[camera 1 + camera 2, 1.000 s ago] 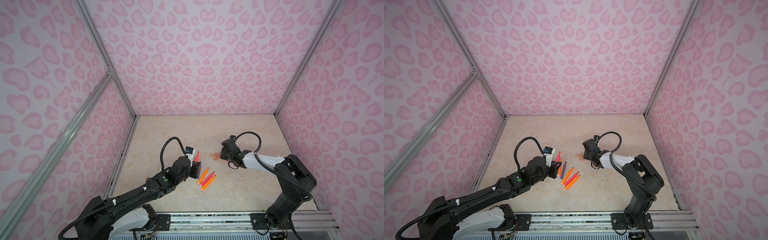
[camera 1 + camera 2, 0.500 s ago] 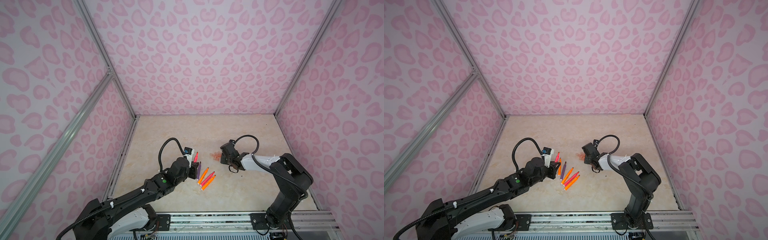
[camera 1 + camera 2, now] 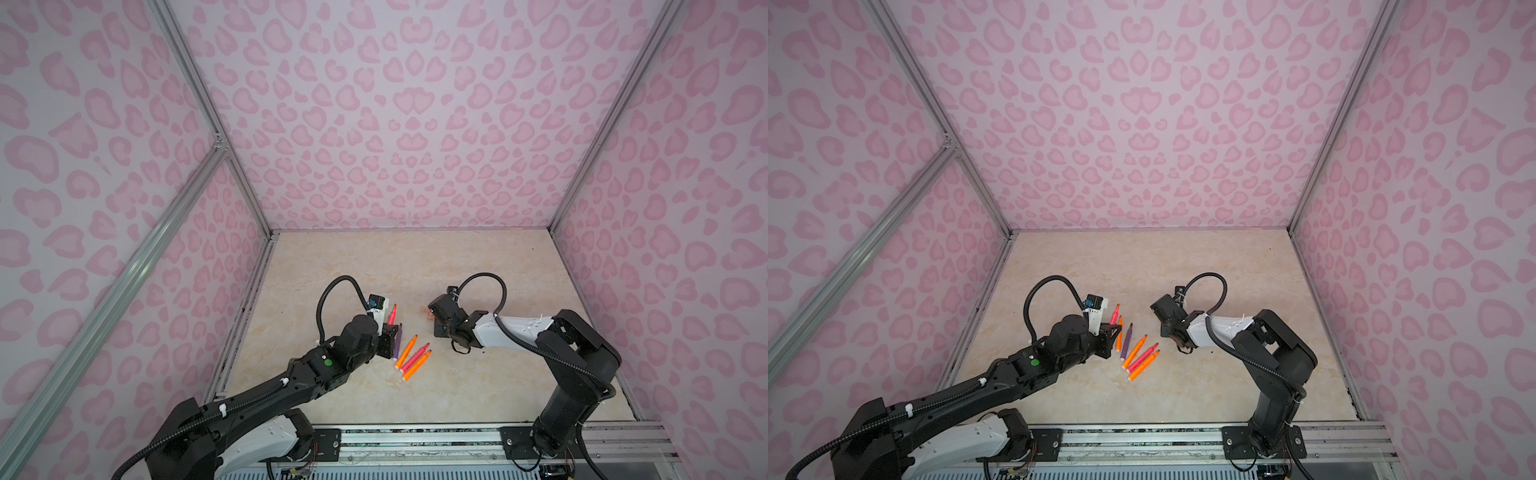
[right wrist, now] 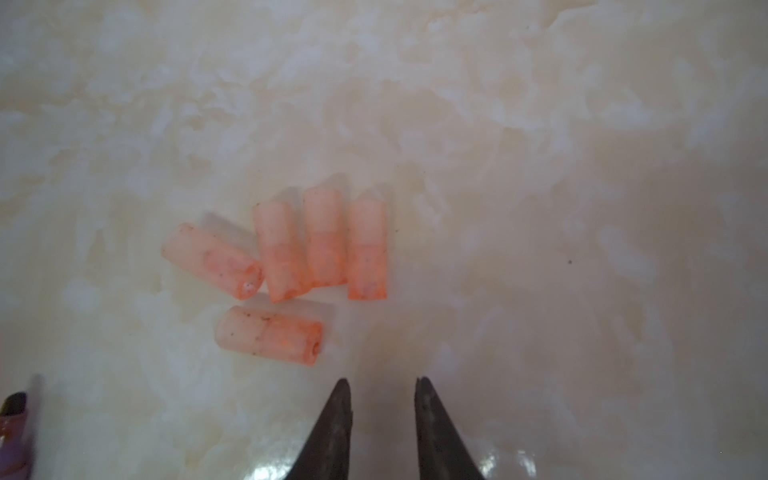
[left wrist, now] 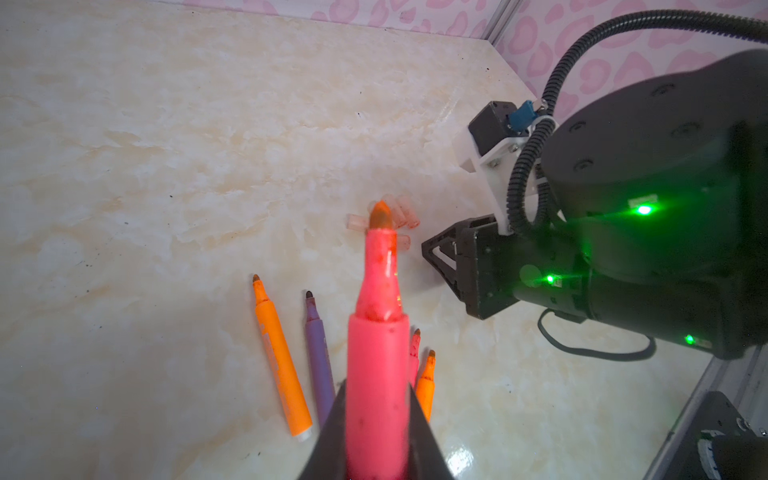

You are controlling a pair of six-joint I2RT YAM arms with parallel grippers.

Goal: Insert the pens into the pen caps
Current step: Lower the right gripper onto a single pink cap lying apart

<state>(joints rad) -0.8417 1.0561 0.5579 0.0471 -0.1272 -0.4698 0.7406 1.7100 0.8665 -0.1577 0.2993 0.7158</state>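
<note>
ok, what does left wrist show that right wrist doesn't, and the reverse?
Left wrist only: the pink-red pen clamped in the left gripper, the orange pen lying flat, and the right gripper seen from outside.
Right wrist only: all five pen caps unobstructed, four side by side and one lying across below them. The right gripper's jaws stand apart short of them, holding nothing.
Both: the pen caps (partly hidden behind the held pen's tip in left wrist), the purple pen (only a blurred sliver in right wrist), and the marble table.
</note>
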